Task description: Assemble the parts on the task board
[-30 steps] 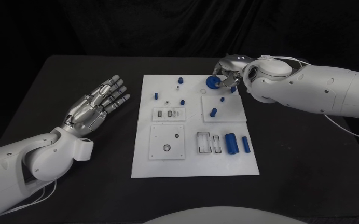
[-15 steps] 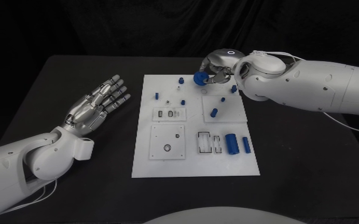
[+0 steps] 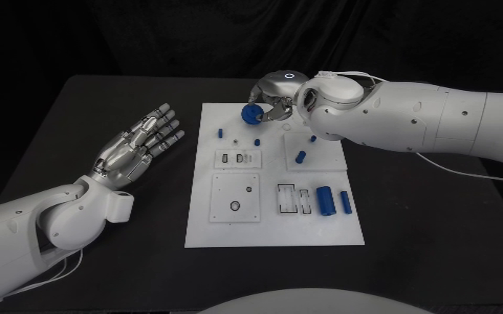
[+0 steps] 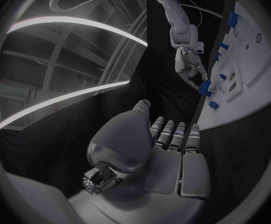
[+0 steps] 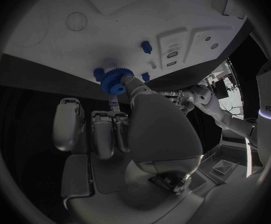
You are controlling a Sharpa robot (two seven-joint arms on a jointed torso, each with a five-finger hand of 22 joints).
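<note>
The right robot hand (image 3: 275, 99) pinches a blue gear (image 3: 251, 114) between its fingertips and holds it above the far edge of the task board (image 3: 272, 234), near the far-left corner. The right wrist view shows the gear's toothed rim and raised hub clear of the white surface, so it seems to be in transit toward a seat rather than already placed; judging by its position, a small post at the far left of the board is the likely target. Holding it by the rim leaves the hub hole free to drop over a peg. The left robot hand (image 3: 137, 145) rests open and empty, fingers spread, over the table (image 3: 419, 256) just left of the board, well out of the way. Two blue cylinders (image 3: 325, 201) lie at the board's near right, waiting.
</note>
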